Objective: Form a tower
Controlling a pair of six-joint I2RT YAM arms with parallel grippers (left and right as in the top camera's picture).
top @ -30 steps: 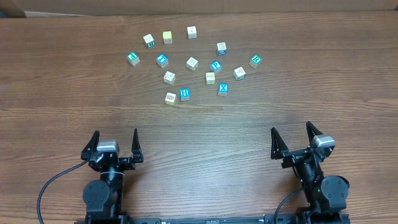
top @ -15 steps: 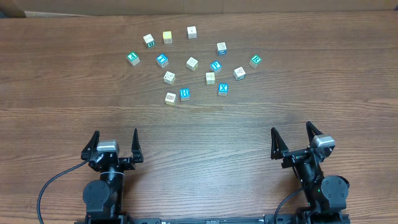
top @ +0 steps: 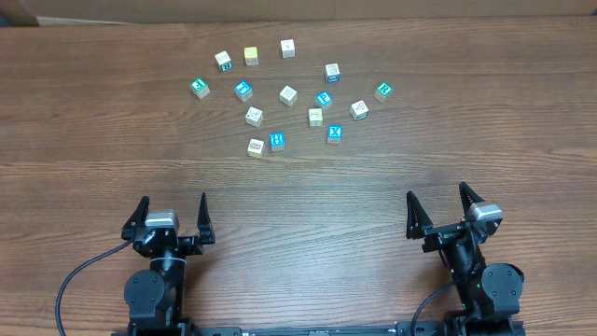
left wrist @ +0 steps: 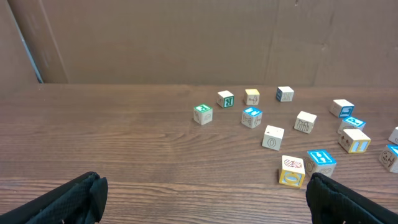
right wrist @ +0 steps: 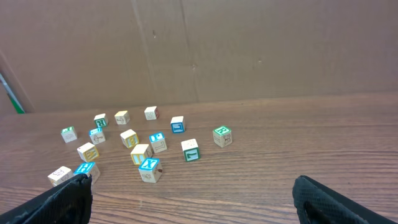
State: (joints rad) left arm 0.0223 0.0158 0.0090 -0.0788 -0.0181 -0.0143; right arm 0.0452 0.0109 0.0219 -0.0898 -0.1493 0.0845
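Bench: a brown wood-grain bench (top: 93, 140) carried everything, with a cardboard wall (left wrist: 186, 37) standing along its far side.
Cubes: fifteen small letter cubes (top: 288, 94) lay scattered in a loose cluster on the far middle of the bench. Each sat alone on the wood, and none rested on another.
Far row: a yellow cube (top: 251, 55) sat between two pale ones at the far edge of the cluster.
Flanks: a green-topped left cube (top: 200, 88) marked the left edge of the cluster, and a green-topped right cube (top: 382, 91) marked the right edge.
Near edge: a pale near cube (top: 256, 147) and a blue H cube (top: 277, 141) sat just beside each other, closest to the arms. A blue X cube (top: 334, 133) lay a little to their right.
Left hand: the left hand (top: 173, 200) was at the near left of the bench, spread wide and pinching nothing, well apart from the cubes. In its wrist view the black fingers (left wrist: 68, 199) showed only at the bottom corners, with bare wood between them.
Right hand: the right hand (top: 437, 192) was at the near right, likewise spread wide with nothing between its fingers, well apart from the cubes.
Cable: a black cable (top: 70, 280) curved away from the left hand.
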